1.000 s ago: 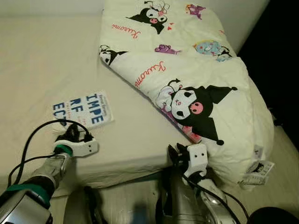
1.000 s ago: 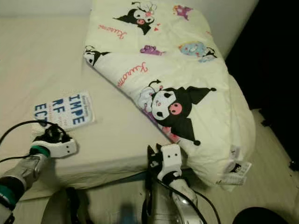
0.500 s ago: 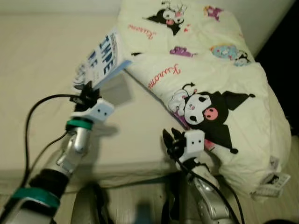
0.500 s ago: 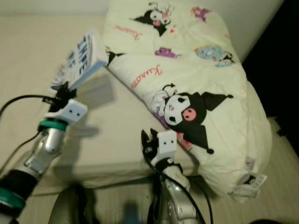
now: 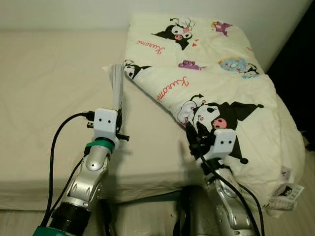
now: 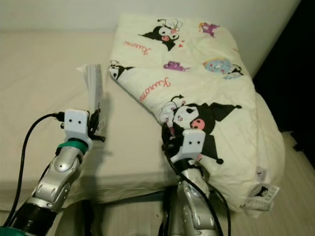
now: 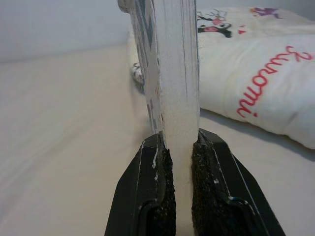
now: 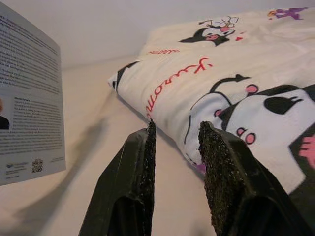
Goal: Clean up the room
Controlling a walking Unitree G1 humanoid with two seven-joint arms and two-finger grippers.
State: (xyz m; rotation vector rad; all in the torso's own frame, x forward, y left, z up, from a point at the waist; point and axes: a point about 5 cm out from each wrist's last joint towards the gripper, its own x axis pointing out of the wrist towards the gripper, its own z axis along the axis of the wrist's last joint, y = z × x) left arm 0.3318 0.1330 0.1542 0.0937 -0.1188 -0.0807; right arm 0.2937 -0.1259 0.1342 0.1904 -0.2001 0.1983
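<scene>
Bare bed [image 5: 44, 73] open on left; folded blanket [image 5: 221, 73] blocks right side.

Before you lies the bed [image 5: 44, 83], its near edge running across the lower part of the head views. On its right half sits the folded comforter [image 5: 216, 64], reaching from the wall at the back down to the near edge and hanging over the bed's right corner. Your left gripper [image 5: 118, 121] is raised over the middle of the bed, left of the comforter, with the book [image 5: 117, 84] standing upright and edge-on between its fingers [image 7: 157, 162]. The book's upper end is near the comforter's folded corner. Your right gripper [image 5: 194, 139] is over the near edge, right of the left one, just beside the comforter's lower fold.
</scene>
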